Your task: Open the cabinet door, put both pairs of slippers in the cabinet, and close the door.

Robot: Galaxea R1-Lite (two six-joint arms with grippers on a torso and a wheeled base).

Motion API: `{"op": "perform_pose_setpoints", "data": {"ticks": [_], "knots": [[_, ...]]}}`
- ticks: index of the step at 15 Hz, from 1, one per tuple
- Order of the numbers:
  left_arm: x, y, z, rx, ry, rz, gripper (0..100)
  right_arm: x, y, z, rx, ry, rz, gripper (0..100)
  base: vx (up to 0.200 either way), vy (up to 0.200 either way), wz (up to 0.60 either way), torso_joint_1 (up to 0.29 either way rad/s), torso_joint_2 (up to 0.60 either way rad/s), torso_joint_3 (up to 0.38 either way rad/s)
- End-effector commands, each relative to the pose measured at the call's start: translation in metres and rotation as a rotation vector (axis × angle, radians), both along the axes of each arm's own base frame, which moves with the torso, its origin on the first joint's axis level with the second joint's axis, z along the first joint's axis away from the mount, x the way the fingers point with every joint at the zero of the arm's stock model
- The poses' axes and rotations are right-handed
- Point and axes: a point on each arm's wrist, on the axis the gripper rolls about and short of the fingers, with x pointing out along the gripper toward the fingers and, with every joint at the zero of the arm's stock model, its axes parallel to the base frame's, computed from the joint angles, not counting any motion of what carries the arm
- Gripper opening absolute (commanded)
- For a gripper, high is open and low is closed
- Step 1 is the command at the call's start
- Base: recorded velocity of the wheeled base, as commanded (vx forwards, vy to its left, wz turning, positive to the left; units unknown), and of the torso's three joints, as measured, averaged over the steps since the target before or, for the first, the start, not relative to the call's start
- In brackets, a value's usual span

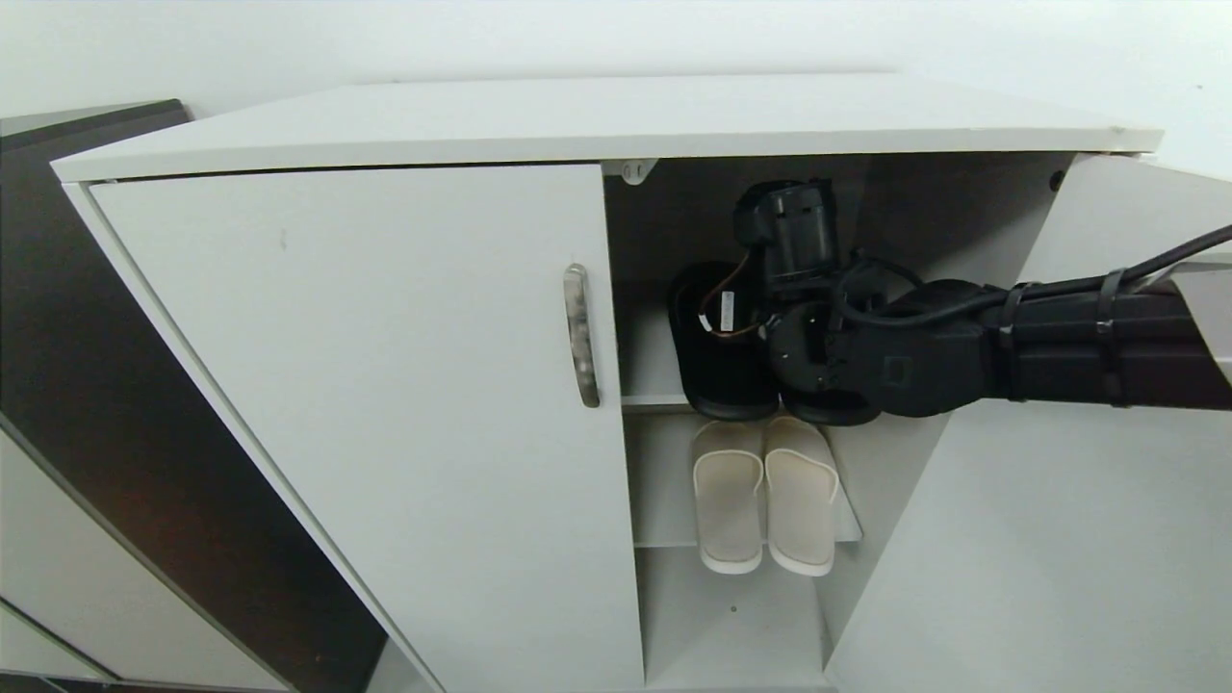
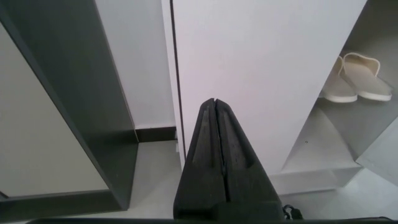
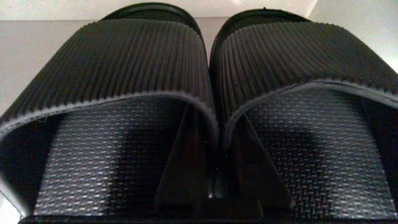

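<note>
While the right end effector (image 3: 214, 134) is squeezing the black slippers (image 1: 717, 380) together, with one finger inside each shoe and the two inner sides pinched between them, the pair is sitting at the upper shelf (image 1: 647, 361) inside the cabinet (image 1: 577, 120). I cannot tell if the soles are lying flat on that shelf. The heels are looking like they are poking out past the front edge. If the fingers are letting go too soon, the pair may be tipping and falling down onto the white slippers (image 1: 727, 496), which are lying side by side on the middle shelf (image 1: 659, 481). The ribbed straps may also be catching on the fingers when the arm is pulling back, and that could be dragging the shoes out again. The white pair is hanging over its shelf edge too, so the open right door (image 1: 1059, 539) may be bumping the heels and not shutting all the way. The arm is reaching deep inside, close to the shelf and the cabinet's top, so a quick pull could be knocking them. The left end effector (image 2: 214, 102) is pressed shut with nothing in it, hanging low in front of the closed left door (image 1: 366, 385), out of the way.
</note>
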Motion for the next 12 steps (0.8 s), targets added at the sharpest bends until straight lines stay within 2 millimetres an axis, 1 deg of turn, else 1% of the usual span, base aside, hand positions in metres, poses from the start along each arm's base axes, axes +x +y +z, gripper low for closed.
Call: {"op": "perform_pose_setpoints", "data": {"ticks": [1, 3, 9, 10, 11, 12], "knots": [[0.0000, 0.0000, 0.0000, 0.000, 0.000, 0.000, 0, 0.0059, 0.0021, -0.0062, -0.002, 0.008, 0.001, 0, 0.000, 0.000, 0.00, 0.000, 0.00, 0.000], [0.0000, 0.0000, 0.0000, 0.000, 0.000, 0.000, 0, 0.0088, 0.0020, -0.0100, -0.007, 0.014, -0.003, 0, 0.000, 0.000, 0.00, 0.000, 0.00, 0.000], [0.0000, 0.0000, 0.0000, 0.000, 0.000, 0.000, 0, 0.0092, 0.0024, -0.0141, -0.013, 0.024, -0.004, 0, 0.000, 0.000, 0.00, 0.000, 0.00, 0.000], [0.0000, 0.0000, 0.0000, 0.000, 0.000, 0.000, 0, 0.0086, 0.0018, -0.0141, -0.013, 0.025, -0.004, 100, 0.000, 0.000, 0.00, 0.000, 0.00, 0.000], [0.0001, 0.0000, 0.0000, 0.000, 0.002, 0.000, 0, 0.0083, 0.0015, -0.0143, -0.014, 0.026, -0.004, 100, 0.000, 0.000, 0.00, 0.000, 0.00, 0.000], [0.0000, 0.0000, 0.0000, 0.000, 0.000, 0.000, 0, 0.0002, -0.0002, -0.0129, -0.019, 0.032, 0.004, 100, 0.000, 0.000, 0.00, 0.000, 0.00, 0.000]]}}
